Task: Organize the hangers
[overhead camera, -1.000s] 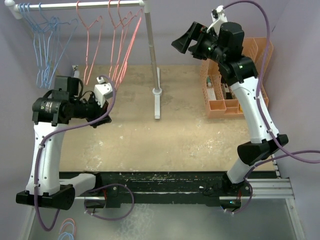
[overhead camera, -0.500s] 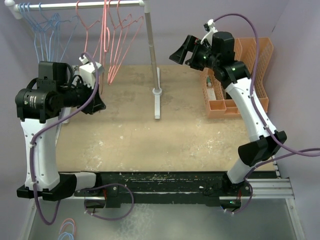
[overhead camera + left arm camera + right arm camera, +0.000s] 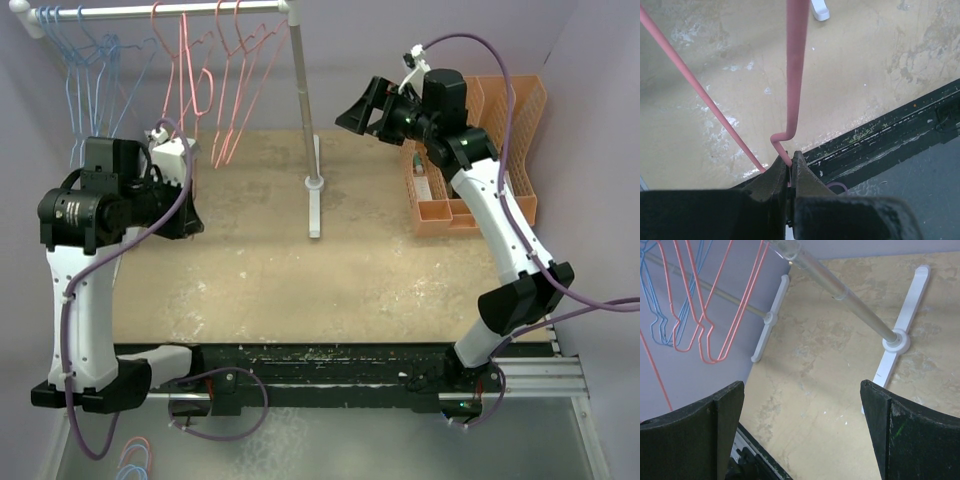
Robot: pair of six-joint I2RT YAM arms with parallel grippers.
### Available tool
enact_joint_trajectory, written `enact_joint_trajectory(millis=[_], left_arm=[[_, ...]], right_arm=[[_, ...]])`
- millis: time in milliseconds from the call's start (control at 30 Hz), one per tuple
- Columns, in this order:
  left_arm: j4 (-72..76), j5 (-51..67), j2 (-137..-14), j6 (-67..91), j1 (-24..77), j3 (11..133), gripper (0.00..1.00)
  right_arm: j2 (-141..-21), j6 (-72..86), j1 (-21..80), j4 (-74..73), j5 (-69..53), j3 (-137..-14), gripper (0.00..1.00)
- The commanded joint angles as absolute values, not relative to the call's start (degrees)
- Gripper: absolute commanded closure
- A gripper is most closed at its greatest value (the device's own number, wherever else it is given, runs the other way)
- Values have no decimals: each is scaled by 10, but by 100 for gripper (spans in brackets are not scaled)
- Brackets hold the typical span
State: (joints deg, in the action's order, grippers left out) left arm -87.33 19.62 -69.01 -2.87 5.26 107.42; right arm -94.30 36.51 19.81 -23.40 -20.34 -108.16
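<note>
Plainly, the left end effector (image 3: 789,172) is pinched tight on the bottom kink of a pink hanger (image 3: 796,75), whose wire rises straight up from it (another strand slants off to its left). The right end effector (image 3: 802,390) gapes wide and grips nothing; the other hangers (image 3: 695,315) dangle ahead-left of it on the white rack (image 3: 840,290).

A white pole rack (image 3: 303,100) of round tubing fills eleven to twelve o'clock in the top external view. Its horizontal bar (image 3: 120,11) runs along the top edge, and its upright drops to a flat white foot (image 3: 315,205) near the centre. An orange slotted plastic file holder (image 3: 520,110) stands at two o'clock on the worn tan tabletop (image 3: 350,270), well apart from the rack. A black rail (image 3: 330,365) crosses at six o'clock.
</note>
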Motion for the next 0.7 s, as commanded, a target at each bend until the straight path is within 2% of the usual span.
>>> enact_joint_trajectory(millis=[0, 267, 533, 667], left_arm=[[-841, 198, -729, 0, 50, 1080, 100], [-875, 257, -817, 5, 45, 1153, 100], [-886, 271, -921, -6, 23, 1303, 100], [-886, 306, -968, -8, -6, 1339, 100]], right_arm=[[-917, 366, 194, -203, -220, -1069, 0], [-904, 363, 189, -204, -219, -1049, 0], [-909, 376, 187, -204, -239, -1062, 0], [-913, 378, 187, -210, -244, -1069, 0]])
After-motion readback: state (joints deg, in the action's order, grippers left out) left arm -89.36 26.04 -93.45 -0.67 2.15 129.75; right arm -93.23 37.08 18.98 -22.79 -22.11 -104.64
